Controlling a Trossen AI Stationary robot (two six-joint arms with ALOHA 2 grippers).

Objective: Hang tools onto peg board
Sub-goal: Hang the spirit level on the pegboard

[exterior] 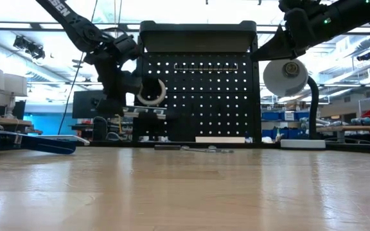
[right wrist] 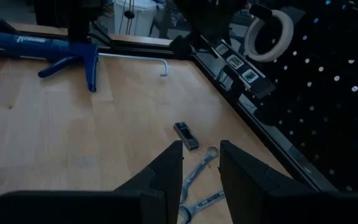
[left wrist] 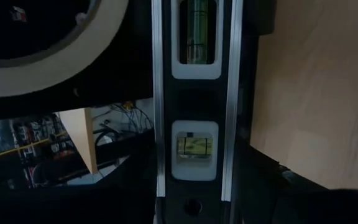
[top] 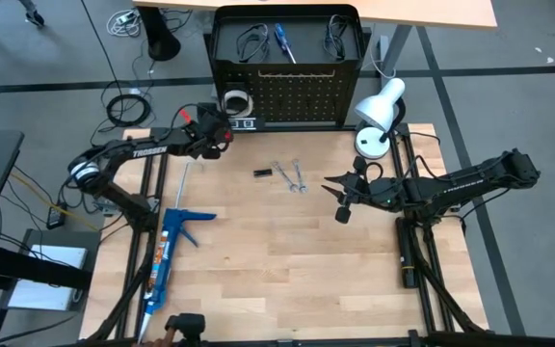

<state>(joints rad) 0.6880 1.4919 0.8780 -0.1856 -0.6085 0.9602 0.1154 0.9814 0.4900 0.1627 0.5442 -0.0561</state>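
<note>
Overhead, the left gripper [top: 222, 126] was at the lower left corner of the large upright black perforated metal peg board [top: 302, 96], its fingers pinching a black bar-shaped spirit level with white-framed vials [left wrist: 194, 99]; the left wrist view showed that level running lengthwise between the fingers. A white ring of tape [top: 235, 100] hung on the board's face just beside the gripper, and the low view showed the ring [exterior: 151, 92] against the panel with the left arm in front of it.

On top of the board lay a blue-handled screwdriver [top: 283, 41] between two black wire loops [top: 250, 41], one loop to each side.

On the pale wooden table [top: 287, 260], two silver wrenches [top: 292, 174] lay side by side near the middle, with a small flat black block [top: 263, 173] just beside them toward the left arm. A long blue caulking gun [top: 170, 253] lay along the table's left side.

The right gripper [top: 339, 198] hung above the table to the right of the wrenches, holding nothing, its fingers [right wrist: 166, 171] a narrow gap apart; its wrist camera looked down past them at the wrenches [right wrist: 201, 180] and the black block [right wrist: 186, 134]. A white desk lamp [top: 379, 116] stood at the board's right corner, behind that arm.
</note>
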